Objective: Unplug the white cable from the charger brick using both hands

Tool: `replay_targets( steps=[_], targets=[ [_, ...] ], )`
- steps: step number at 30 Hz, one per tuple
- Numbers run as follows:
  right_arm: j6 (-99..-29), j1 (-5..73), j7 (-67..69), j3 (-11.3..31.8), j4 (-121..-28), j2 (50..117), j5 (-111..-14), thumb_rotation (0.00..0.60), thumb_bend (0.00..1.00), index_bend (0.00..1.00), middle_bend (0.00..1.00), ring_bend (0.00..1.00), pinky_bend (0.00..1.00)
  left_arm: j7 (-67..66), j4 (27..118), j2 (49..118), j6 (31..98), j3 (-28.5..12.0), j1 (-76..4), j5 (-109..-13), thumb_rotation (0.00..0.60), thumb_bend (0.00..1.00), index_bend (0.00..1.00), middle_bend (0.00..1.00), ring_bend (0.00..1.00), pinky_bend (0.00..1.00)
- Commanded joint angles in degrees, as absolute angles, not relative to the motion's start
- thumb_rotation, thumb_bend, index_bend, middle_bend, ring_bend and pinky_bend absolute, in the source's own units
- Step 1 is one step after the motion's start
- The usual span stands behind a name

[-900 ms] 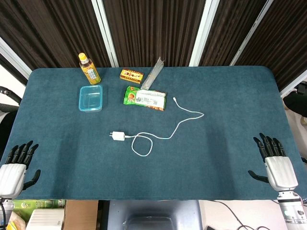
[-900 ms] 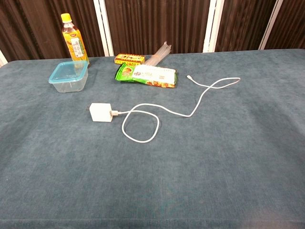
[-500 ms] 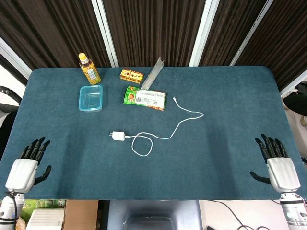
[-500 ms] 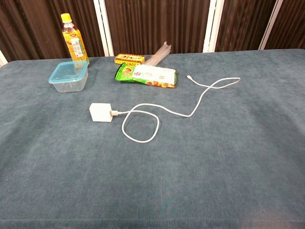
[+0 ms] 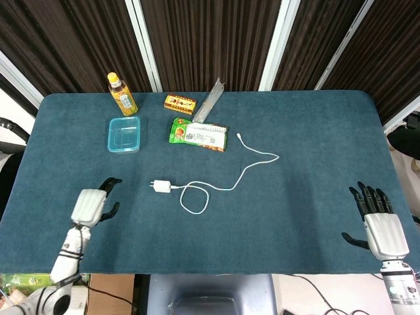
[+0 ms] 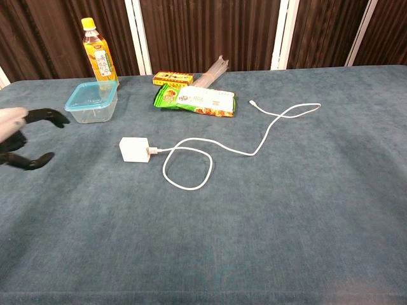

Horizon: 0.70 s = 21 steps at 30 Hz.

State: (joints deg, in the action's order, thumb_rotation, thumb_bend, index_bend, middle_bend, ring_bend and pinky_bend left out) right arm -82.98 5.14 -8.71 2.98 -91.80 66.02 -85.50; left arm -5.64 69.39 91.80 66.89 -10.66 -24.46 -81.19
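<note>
A white charger brick (image 5: 161,186) (image 6: 134,150) lies on the blue cloth left of centre. A white cable (image 5: 226,180) (image 6: 241,141) is plugged into its right side, makes a loop, then runs off to the back right. My left hand (image 5: 90,204) (image 6: 19,136) hovers left of the brick, empty, fingers apart and pointing toward it. Near the front right edge of the table, my right hand (image 5: 378,225) is flat with fingers spread, holding nothing; the chest view does not show it.
At the back left stand a yellow drink bottle (image 5: 122,94) and a clear blue-lidded box (image 5: 124,134). A green snack packet (image 5: 198,134), a small yellow-red box (image 5: 180,102) and a clear plastic tube (image 5: 210,98) lie behind the cable.
My left hand has moved from the front left corner up and to the right, toward the brick, and now shows in the chest view. The right hand has barely moved.
</note>
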Motion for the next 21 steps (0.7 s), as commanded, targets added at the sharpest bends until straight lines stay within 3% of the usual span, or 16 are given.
replay_targets(
  steps=[1,21],
  targets=[
    [-82.6,5.3,-8.9,3.1,-91.7,66.1,-85.1,0.600,0.22,0.00,0.00,0.00,0.00,-8.8,64.8,96.6,64.7,-12.8,-28.6,-79.4,0.600,0.42,0.23,0.22,1.00,1.00],
    [-82.4,5.4,-8.0,3.3,-92.1,65.5,-84.5,0.600,0.22,0.00,0.00,0.00,0.00,-15.2,58.2,106.3,60.4,-12.8,-35.5,-75.2,0.600,0.42,0.28,0.27,1.00,1.00]
  ],
)
